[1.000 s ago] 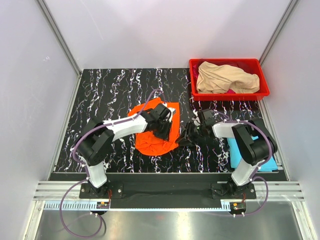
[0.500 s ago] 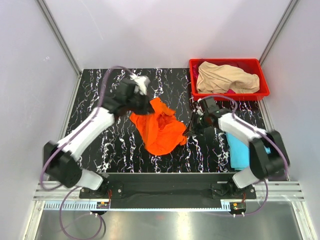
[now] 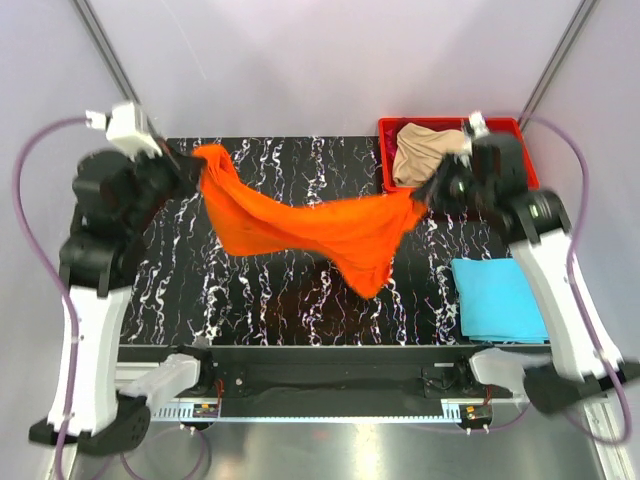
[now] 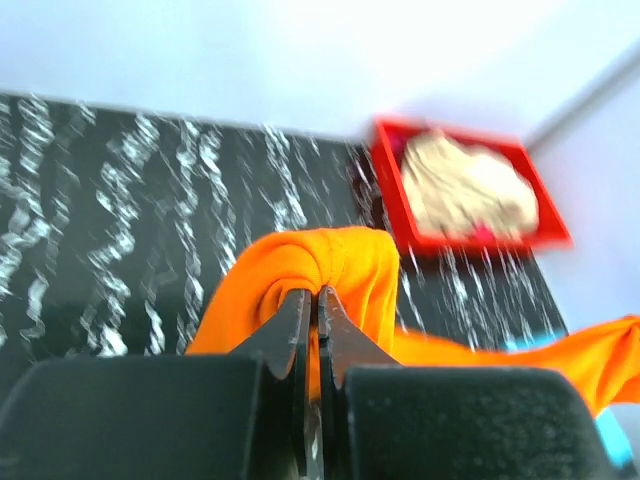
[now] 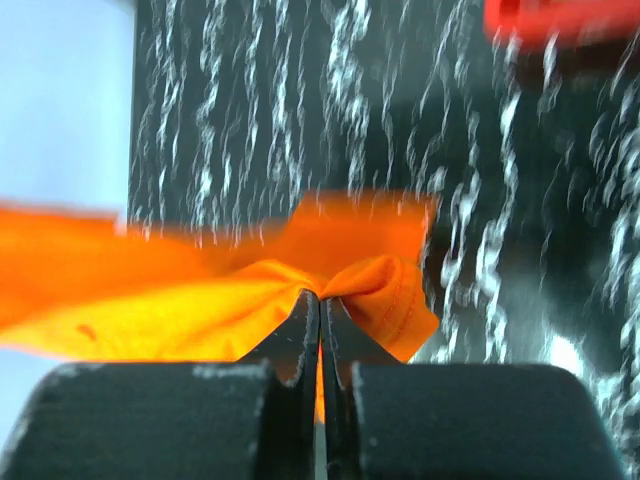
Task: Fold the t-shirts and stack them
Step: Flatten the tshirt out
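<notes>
**Stretched aloft: the orange t-shirt (image 3: 310,225)**

The left gripper (image 3: 190,170) and the right gripper (image 3: 435,192) were each pinched tight on one end of it. The cloth between them sagged over the bare marbled table (image 3: 260,290). The red bin (image 3: 525,165) beside the right gripper held the beige t-shirt (image 3: 425,150). The light blue t-shirt (image 3: 500,300) lay flat, nearer that arm's base, by the table's right edge.

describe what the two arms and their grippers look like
Both arms are alike: the left arm and right arm have white tubular links joined by bulky black joints, with a purple cable looping alongside each. The left gripper and right gripper have matte black, flat, tapering fingers.
</notes>
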{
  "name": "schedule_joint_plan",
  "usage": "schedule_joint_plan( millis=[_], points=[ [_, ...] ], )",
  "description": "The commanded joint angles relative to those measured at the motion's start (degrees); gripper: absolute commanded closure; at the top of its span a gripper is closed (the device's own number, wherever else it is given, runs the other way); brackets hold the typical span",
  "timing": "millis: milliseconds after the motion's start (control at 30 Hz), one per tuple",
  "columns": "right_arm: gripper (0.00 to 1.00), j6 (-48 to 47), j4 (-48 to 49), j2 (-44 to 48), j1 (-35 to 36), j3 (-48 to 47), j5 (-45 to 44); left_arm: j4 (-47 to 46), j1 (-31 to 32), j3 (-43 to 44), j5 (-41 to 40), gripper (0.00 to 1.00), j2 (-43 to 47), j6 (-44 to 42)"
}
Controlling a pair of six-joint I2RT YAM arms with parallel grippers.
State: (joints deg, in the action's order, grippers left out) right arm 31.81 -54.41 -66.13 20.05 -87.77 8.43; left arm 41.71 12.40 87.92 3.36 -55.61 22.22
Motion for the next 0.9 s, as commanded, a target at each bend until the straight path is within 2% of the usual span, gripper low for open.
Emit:
schedule_joint_plan(
  millis=[0, 67, 133, 167, 233, 267, 333, 367, 433, 467, 500, 533, 567, 600, 633, 667, 700, 767, 833, 867],
  points=[
    [1.00, -5.96, 0.10, -13.39, -3.00, -12.83, -3.24, -1.81, -4.05, 9.26, -1.07, 1.00, -11.24, -0.77],
    [1.00, -8.33, -2.09, -19.37, -3.70, -23.34, -2.71, -2.86, -4.23, 16.91, -0.98, 1.00, -14.07, -1.21],
    [1.00, -9.31, -5.42, -22.88, -3.71, -28.93, -2.45, -2.25, -4.23, 21.31, -1.42, 1.00, -17.15, -1.65],
    [1.00, -9.92, -6.57, -23.34, -3.71, -31.74, -1.06, -1.90, -4.32, 21.85, -1.77, 1.00, -17.33, -1.65],
    [1.00, -10.37, -7.90, -22.04, -3.71, -30.81, 1.49, -0.85, -4.49, 18.71, -2.38, 1.00, -15.59, -1.39],
    [1.00, -10.11, -7.73, -20.63, -3.62, -26.10, 4.81, 0.03, -4.75, 11.99, -3.00, 1.00, -14.27, -1.04],
    [1.00, -8.97, -6.33, -14.86, -2.31, -18.27, 8.69, 1.52, -5.19, 4.14, -3.27, 1.00, -8.39, 0.01],
    [1.00, -8.35, -6.06, -12.64, -0.99, -9.35, 11.85, 4.05, -5.89, -0.77, -6.83, 1.00, -3.67, 0.37],
    [1.00, -7.21, -5.88, -6.58, 5.41, -0.08, 13.36, 6.88, -6.69, -13.95, -10.98, 1.00, 1.45, 2.47],
    [1.00, -4.42, -5.18, -4.64, 7.17, 9.97, 16.85, 10.63, -8.08, -17.57, -14.13, 1.00, 5.22, 3.35],
    [1.00, -2.30, -3.96, -0.97, 8.41, 15.46, 20.37, 12.84, -8.79, -23.61, -15.82, 0.93, 6.30, 5.62],
    [0.91, 1.98, -0.21, 0.81, 8.68, 25.53, 24.49, 17.56, -10.11, -25.76, -17.49, 0.45, 7.09, 7.56],
    [0.83, 3.68, 1.83, 2.48, 8.60, 29.46, 29.58, 19.26, -10.99, -27.35, -18.29, 0.29, 7.36, 9.40],
    [0.74, 4.48, 3.16, 4.58, 8.60, 32.02, 29.98, 20.24, -11.61, -28.67, -17.51, 0.16, 7.19, 10.47],
    [0.61, 4.40, 3.26, 4.87, 8.51, 33.17, 28.59, 20.51, -11.96, -28.51, -16.64, 0.07, 6.67, 10.56],
    [0.38, 3.09, 2.74, 4.61, 7.81, 33.01, 23.27, 19.99, -12.14, -27.98, -15.58, 0.01, 5.35, 10.39],
    [0.28, 2.73, 2.39, 2.60, 7.02, 32.40, 20.95, 19.46, -12.14, -27.20, -15.05, 0.01, 4.30, 9.43],
    [0.26, 1.59, 4.04, -1.00, 1.34, 30.47, 19.96, 17.10, -12.14, -25.00, -11.12, 0.01, 0.53, 7.67],
    [0.26, 2.37, 9.20, -7.50, -1.67, 28.98, 20.75, 15.25, -12.05, -23.76, -7.51, 0.09, -2.11, 5.82],
    [0.27, 2.46, 10.54, -10.31, -2.55, 27.66, 22.41, 14.11, -11.97, -24.28, -2.09, 0.10, -4.04, 5.47]
  ],
)
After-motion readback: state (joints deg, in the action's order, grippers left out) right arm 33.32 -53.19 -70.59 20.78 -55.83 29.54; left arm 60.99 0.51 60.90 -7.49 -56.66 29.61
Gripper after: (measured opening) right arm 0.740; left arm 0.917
